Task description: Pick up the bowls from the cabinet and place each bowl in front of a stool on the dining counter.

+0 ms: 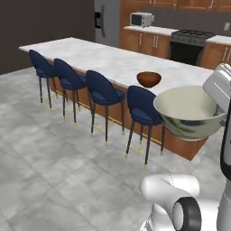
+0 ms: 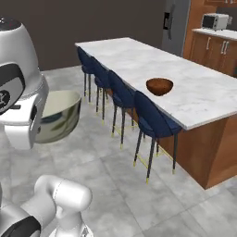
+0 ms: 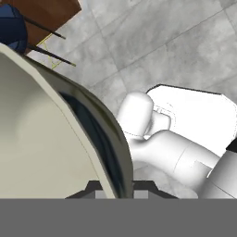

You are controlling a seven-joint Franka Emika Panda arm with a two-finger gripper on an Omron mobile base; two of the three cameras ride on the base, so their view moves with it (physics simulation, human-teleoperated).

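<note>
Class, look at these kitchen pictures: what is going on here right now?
The robot arm is carrying the pale cream bowl, its fingers shut on the bowl's rim, above the grey floor beside the dining counter. The dark brown bowl already sits on the counter in front of the nearest stool. Three more navy stools stand along that side with no bowl before them, so the cream bowl has yet to be set down.

Rendered pics, even flat lighting, no clear light source. Marble tabletop (image 1: pixel 108 58) bright, no glare. Soft faint shadows under stools (image 1: pixel 103 92) on grey floor (image 1: pixel 54 171). Back wall (image 2: pixel 92 23) dim. Slightly soft, low-res overall. Cream bowl (image 3: pixel 41 139) very close in hand view, soft shading inside, dark sheen on outer wall. No edge distortion.
</note>
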